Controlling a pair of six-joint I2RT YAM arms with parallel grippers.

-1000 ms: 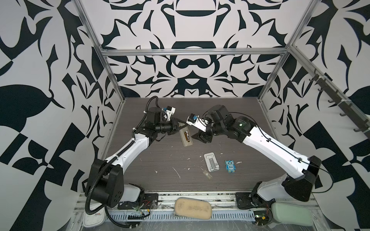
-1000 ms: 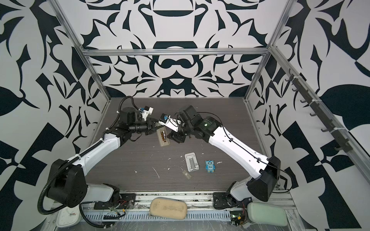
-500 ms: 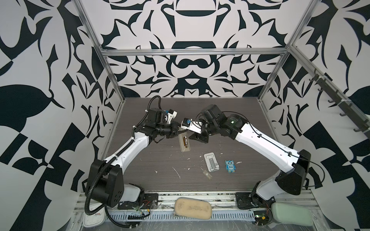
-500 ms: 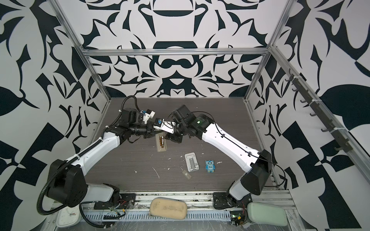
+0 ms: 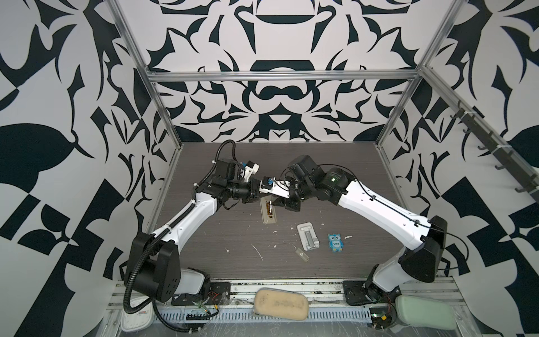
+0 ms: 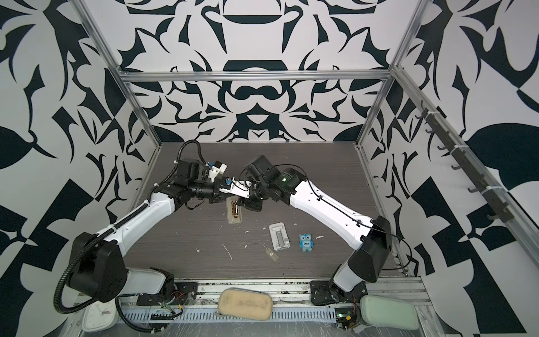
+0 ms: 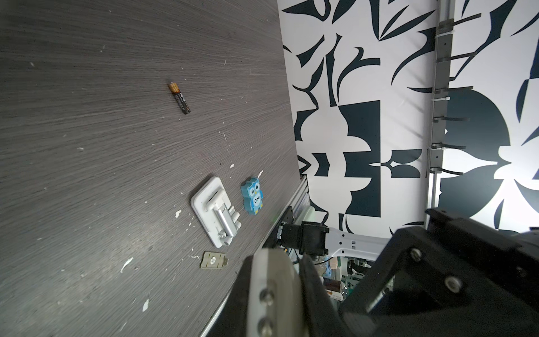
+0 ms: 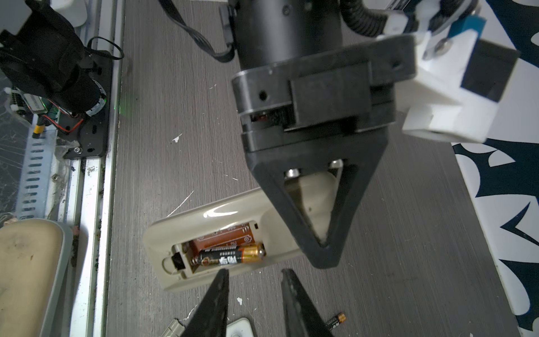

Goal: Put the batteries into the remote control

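Seeing remote control (image 8: 221, 214) held back-up above the counter (image 8: 175, 102), clamped at one end by left hand (image 8: 322, 251). Got seated battery (image 8: 233, 255) in its open bay, loose battery (image 8: 335, 320) apart on the counter. Spotting right hand (image 8: 255, 272) narrow, empty, just beside the bay.

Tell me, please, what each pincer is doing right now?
Left pincer: closed on the remote control.
Right pincer: open, holding nothing.

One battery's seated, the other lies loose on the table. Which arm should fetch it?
Right. The right gripper is open and empty near the battery bay, while the left gripper clamps the remote control.
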